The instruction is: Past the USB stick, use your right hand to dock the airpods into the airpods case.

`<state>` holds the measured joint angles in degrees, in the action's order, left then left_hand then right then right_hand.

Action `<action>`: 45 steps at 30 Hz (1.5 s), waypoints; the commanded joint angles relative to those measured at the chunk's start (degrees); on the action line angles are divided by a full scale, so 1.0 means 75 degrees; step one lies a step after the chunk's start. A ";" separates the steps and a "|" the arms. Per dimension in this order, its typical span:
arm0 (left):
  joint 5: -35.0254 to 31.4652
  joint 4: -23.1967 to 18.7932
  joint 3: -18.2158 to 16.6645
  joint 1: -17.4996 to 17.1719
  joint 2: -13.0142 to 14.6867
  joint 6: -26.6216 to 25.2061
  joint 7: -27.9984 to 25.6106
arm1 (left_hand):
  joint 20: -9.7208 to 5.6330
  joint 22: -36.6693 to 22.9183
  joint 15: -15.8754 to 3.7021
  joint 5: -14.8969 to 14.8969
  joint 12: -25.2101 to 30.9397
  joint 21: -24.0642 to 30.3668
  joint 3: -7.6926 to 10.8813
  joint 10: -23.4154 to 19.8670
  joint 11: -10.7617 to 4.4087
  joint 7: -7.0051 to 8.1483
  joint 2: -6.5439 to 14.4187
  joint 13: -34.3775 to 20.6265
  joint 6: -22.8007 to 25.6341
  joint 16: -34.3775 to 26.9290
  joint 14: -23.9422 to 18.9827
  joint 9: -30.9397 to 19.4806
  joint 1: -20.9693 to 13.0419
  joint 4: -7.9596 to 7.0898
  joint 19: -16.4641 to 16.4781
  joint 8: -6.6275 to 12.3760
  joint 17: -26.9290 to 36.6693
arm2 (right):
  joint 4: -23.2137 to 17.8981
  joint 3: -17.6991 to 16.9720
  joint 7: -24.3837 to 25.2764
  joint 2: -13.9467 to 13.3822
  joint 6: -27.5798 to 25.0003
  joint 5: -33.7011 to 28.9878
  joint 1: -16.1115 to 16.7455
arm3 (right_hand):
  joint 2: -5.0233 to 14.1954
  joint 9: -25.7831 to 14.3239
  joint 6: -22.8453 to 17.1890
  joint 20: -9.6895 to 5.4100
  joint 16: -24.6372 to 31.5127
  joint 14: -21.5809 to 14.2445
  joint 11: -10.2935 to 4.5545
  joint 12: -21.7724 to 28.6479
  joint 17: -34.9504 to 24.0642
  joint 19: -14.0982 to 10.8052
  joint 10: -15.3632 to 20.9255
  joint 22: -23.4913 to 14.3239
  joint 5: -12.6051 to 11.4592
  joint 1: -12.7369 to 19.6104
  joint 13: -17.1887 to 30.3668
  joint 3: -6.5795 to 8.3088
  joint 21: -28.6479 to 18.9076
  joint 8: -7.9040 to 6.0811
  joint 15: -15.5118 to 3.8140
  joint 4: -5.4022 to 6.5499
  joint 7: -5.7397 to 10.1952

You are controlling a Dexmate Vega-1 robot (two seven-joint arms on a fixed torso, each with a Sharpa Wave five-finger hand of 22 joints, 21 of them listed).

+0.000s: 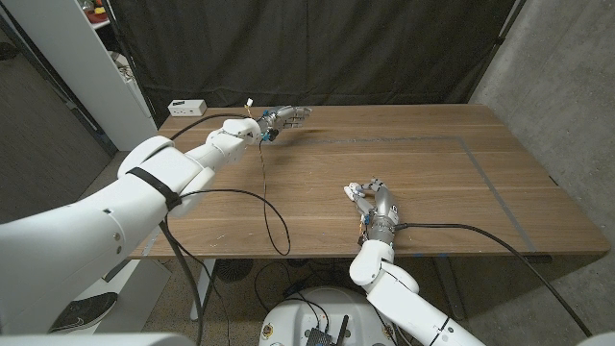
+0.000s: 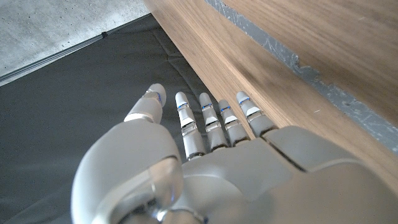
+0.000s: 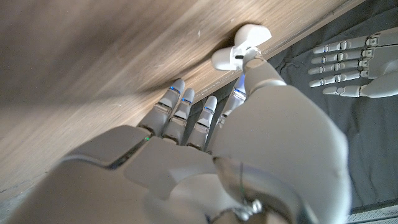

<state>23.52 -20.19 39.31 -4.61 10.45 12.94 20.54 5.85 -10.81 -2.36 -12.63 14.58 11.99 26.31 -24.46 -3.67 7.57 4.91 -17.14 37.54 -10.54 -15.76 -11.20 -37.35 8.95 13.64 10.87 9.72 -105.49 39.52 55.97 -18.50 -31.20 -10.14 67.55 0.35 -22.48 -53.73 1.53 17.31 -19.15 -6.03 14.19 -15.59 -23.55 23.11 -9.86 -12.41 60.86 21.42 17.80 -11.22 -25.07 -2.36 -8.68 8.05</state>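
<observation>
A small white airpods case (image 3: 239,50) is held at the wooden table (image 1: 432,183) near the front edge, and its lid looks open; it is also in the head view (image 1: 355,192). My right hand (image 1: 373,200) sits just behind it with the fingers closed on it. The thumb tip (image 3: 249,62) touches the case, which is gripped between thumb and fingers. My left hand (image 1: 284,117) hovers over the far edge of the table with straight fingers (image 2: 211,118) and holds nothing. The right wrist view also catches that left hand (image 3: 348,62).
A black cable (image 1: 272,197) runs from the left arm across the table's left half. Grey tape lines (image 1: 480,159) mark the tabletop. A white box (image 1: 187,107) stands past the back left corner, before a black curtain (image 1: 365,48). A white shelf (image 1: 91,67) stands at left.
</observation>
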 commanded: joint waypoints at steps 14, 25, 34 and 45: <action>0.0002 -0.0303 0.0073 -0.0087 0.0020 -0.0208 -0.0085 | 0.0048 -0.0015 -0.0285 -0.0014 0.0009 0.0052 -0.0039 0.0030 0.0024 -0.0026 0.0009 -0.0017 -0.0024 0.0011 0.0055 -0.0015 0.0003 0.0017 0.0017 0.0030 0.0020 | -0.0485 -0.0076 -0.0271 -0.0451 -0.0002 -0.0050 0.0408 | 0.0008 -0.0031 0.0012 -0.0002 -0.0041 -0.0056 -0.0122 -0.0036 -0.0078 -0.0059 -0.0027 -0.0014 0.0044 -0.0021 0.0045 0.0074 -0.0013 -0.0103 -0.1233 0.0031 0.0028; 0.0016 -0.0354 0.0070 -0.0125 -0.0006 -0.0247 -0.0105 | 0.0056 -0.0017 -0.0281 -0.0017 0.0011 0.0053 -0.0035 0.0027 0.0028 -0.0017 0.0014 -0.0018 -0.0028 0.0008 0.0050 -0.0015 -0.0007 0.0022 0.0013 0.0029 0.0020 | -0.0537 -0.0077 -0.0254 -0.0635 0.0245 -0.0204 0.0563 | 0.0024 0.0000 0.0773 -0.0028 -0.0125 -0.0008 -0.0161 -0.0097 -0.0103 -0.0033 -0.0142 -0.0014 0.0051 -0.0055 0.0080 0.0138 -0.0002 0.0150 -0.1266 0.0038 0.0249; 0.0004 -0.0447 0.0087 -0.0142 -0.0001 -0.0305 -0.0115 | 0.0055 -0.0019 -0.0281 -0.0017 0.0018 0.0055 -0.0036 0.0012 0.0019 0.0003 0.0014 -0.0019 -0.0005 0.0006 0.0046 -0.0015 -0.0009 0.0023 0.0014 0.0038 0.0020 | -0.0544 -0.0103 -0.0219 -0.0631 0.0345 -0.0291 0.0641 | 0.0029 0.0074 0.1242 -0.0037 -0.0166 -0.0002 -0.0192 -0.0147 -0.0129 -0.0035 -0.0264 -0.0013 0.0050 -0.0048 0.0102 0.0211 -0.0003 0.0373 -0.1276 0.0021 0.0289; 0.0017 -0.0418 0.0075 -0.0136 -0.0010 -0.0269 -0.0105 | 0.0062 -0.0020 -0.0279 -0.0019 0.0013 0.0057 -0.0031 0.0025 0.0028 0.0004 0.0022 -0.0019 -0.0016 0.0007 0.0049 -0.0014 -0.0024 0.0028 0.0012 0.0033 0.0019 | -0.0804 -0.0171 -0.0531 -0.0754 0.0241 -0.0268 0.0659 | -0.0031 0.0252 0.2120 0.0080 -0.0289 0.0186 -0.0142 -0.0276 -0.0190 0.0100 -0.0664 -0.0014 0.0073 -0.0355 0.0143 0.0212 0.0037 0.0868 -0.1171 0.0135 0.0402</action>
<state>23.58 -23.41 39.89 -5.65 10.47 10.77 19.75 5.83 -10.80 -2.36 -12.63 14.58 11.99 26.08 -24.46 -3.67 7.57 4.91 -17.13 37.55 -10.54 -15.76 -11.20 -37.35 9.18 13.64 10.87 9.72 -109.50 38.75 54.16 -23.14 -28.57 -12.17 72.19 0.21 -20.91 -39.78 1.54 15.59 -18.82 -7.26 12.57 -16.65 -23.33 19.55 -9.90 -11.97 59.51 22.21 19.44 -11.09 -19.69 -2.41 -8.38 11.01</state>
